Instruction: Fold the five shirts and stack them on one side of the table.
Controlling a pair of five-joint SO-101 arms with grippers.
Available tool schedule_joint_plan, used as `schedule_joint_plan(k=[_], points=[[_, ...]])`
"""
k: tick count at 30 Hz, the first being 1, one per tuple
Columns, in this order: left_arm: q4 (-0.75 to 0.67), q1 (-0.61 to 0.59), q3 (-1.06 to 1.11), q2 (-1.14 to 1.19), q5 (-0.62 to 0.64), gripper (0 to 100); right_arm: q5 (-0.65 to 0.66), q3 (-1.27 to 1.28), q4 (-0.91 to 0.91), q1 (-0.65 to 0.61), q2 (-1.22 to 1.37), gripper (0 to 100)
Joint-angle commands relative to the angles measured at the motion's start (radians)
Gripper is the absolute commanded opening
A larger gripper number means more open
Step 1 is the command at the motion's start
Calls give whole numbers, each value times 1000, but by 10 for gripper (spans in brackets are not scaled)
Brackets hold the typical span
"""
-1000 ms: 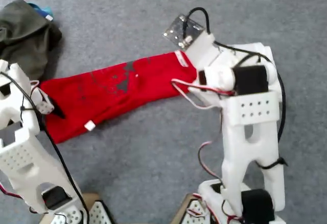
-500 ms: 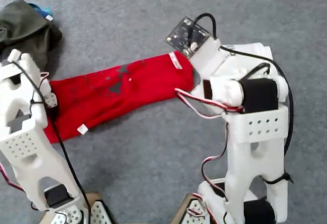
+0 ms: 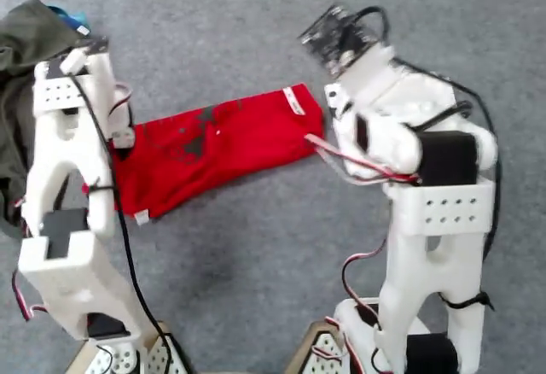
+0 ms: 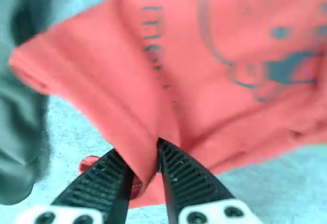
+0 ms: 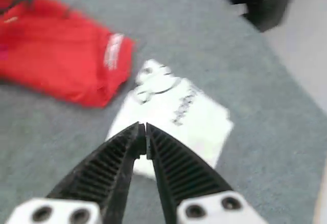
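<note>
Grey tabletop [image 3: 256,254], two white arms side by side.

Red shirt [image 3: 217,156]: folded into a long band and lying slantwise across the middle of the tabletop, with dark print on its upper face. One end carries a small white label [image 3: 293,101] and points toward the right arm [image 3: 418,160]. The other end lies under the left arm [image 3: 64,160].

Left tool [image 4: 145,168]: its two ribbed black fingers are closed on a raised fold at the edge of the red shirt, with red cloth pinched between them. The cloth slopes up from the tabletop toward the pinch.

Right tool [image 5: 143,132]: fingers pressed together at the tips, nothing between them. It hangs over a white printed piece [image 5: 173,111] that lies flat on the tabletop just beside the labelled end of the red shirt. Whether that piece is a shirt cannot be told.

Olive heap [image 3: 30,49]: dark crumpled cloth at the far left corner of the tabletop, with a bit of blue at its top. It is close to the left arm, and the left wrist view shows it just beside the held end of the red shirt.
</note>
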Motion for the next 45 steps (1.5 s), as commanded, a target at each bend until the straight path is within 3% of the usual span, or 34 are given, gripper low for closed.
schedule_joint_plan(k=[1, 6, 11, 18, 22, 30, 45], points=[[3, 108, -24, -107, 12, 29, 2, -10, -158, 84, -24, 15], [-6, 259, -25, -115, 114, 29, 2, -12, -315, 207, -28, 15], [-78, 404, -28, -123, 127, 29, 5, -2, -347, 315, -28, 15], [-241, 499, -70, -115, 233, 29, 11, 15, -417, 414, -21, 15], [-370, 519, -67, -109, 245, 29, 11, 15, -417, 422, -21, 15], [-471, 608, -105, 6, 245, 29, 11, 13, -417, 420, -19, 15], [-471, 674, -415, 279, 247, 29, 11, 15, -419, 417, -5, 15]])
